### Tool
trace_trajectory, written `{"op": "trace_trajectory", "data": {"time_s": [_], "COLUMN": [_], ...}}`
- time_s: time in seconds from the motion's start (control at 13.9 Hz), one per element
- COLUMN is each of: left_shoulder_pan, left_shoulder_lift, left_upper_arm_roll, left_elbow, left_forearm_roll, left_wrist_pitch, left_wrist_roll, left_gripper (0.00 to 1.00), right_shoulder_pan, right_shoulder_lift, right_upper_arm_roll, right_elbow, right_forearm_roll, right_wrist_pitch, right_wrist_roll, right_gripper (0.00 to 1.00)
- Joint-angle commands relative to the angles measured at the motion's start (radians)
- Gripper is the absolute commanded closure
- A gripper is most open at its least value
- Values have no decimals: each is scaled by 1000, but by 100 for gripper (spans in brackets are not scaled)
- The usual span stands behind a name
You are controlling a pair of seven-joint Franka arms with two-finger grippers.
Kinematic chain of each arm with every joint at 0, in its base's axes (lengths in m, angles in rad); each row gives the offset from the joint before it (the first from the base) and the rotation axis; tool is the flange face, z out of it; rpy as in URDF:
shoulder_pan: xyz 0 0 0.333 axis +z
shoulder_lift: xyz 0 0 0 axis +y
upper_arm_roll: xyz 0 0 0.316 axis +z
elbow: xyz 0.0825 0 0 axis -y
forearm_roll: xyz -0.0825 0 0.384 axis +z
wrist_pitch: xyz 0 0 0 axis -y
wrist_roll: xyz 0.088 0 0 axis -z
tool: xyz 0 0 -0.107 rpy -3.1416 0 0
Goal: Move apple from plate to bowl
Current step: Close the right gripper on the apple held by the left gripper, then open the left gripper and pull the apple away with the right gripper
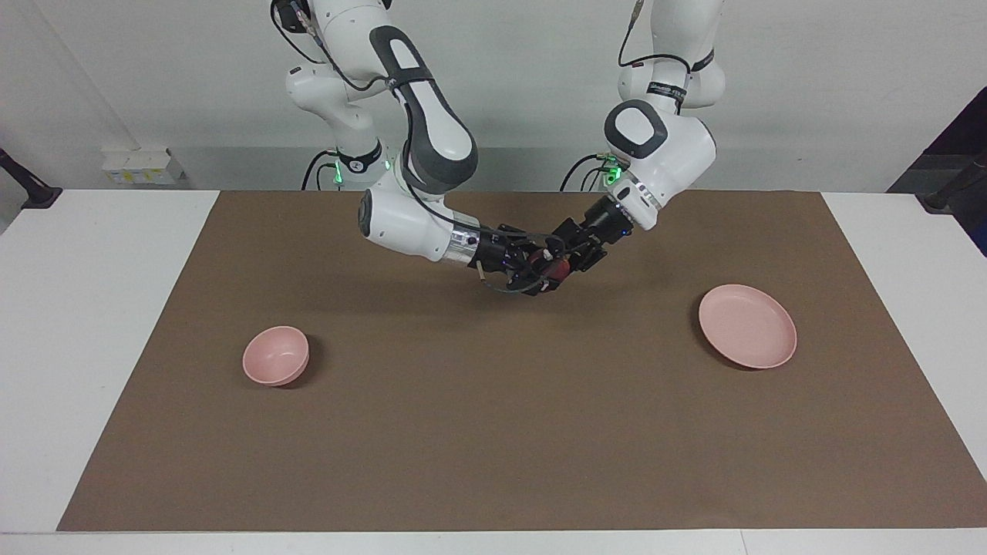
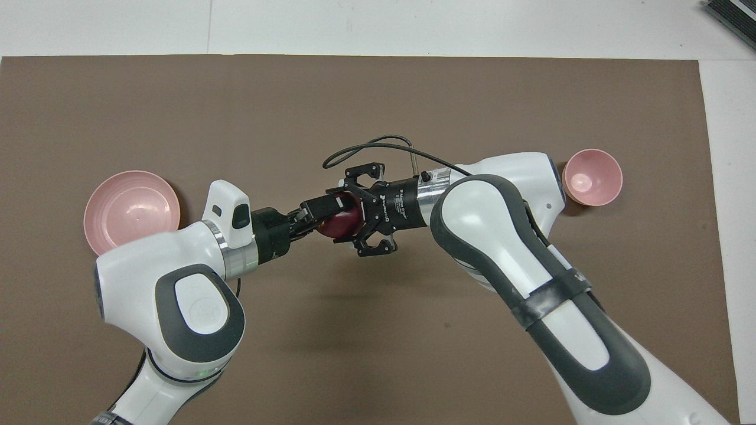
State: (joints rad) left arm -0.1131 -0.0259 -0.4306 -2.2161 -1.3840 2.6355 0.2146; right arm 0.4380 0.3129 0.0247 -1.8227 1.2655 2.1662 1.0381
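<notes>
Raised over the middle of the counter (image 1: 493, 462), the left claw (image 2: 322, 217) grips the apple (image 2: 339, 224) while the right claw (image 2: 361, 212) stands spread around it, so it should clamp firmly before release, bowl (image 1: 275, 355) and plate (image 1: 747, 326) waiting empty.

A brown mat (image 1: 493, 432) is covering the white worktop (image 1: 77, 324). A plain white wall (image 1: 524, 69) is rising at its edge, carrying a socket box (image 1: 139, 166).
</notes>
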Motion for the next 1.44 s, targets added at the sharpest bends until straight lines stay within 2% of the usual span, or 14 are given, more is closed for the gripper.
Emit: {"op": "trace_trajectory", "data": {"time_s": [0.0,0.29,0.72,0.86,1.01,1.29,1.36], "left_shoulder_pan": [-11,-7,18,26,27,27,29], "left_shoulder_lift": [-14,-32,-45,-37,-34,-25,-19], "left_upper_arm_roll": [4,7,13,39,82,200,219], "left_elbow": [6,6,-7,-7,-7,21,41], "left_forearm_roll": [-9,-7,26,153,286,671,774], "left_wrist_pitch": [11,4,-3,-15,-83,-308,-354], "left_wrist_roll": [-26,-29,-24,-24,-24,-28,-28], "left_gripper": [3,0,0,0,0,0,0], "right_shoulder_pan": [-8,-15,-85,-125,-177,-257,-272], "right_shoulder_lift": [-17,-21,-52,-58,-61,-63,-63], "right_upper_arm_roll": [-2,-9,-11,-12,-9,-11,-12], "right_elbow": [-12,0,20,22,22,22,20], "right_forearm_roll": [11,-29,-283,-368,-469,-621,-691], "right_wrist_pitch": [20,17,17,17,14,-8,-12], "right_wrist_roll": [-27,-21,-24,-36,-41,-124,-163], "right_gripper": [100,100,100,100,100,100,100]}}
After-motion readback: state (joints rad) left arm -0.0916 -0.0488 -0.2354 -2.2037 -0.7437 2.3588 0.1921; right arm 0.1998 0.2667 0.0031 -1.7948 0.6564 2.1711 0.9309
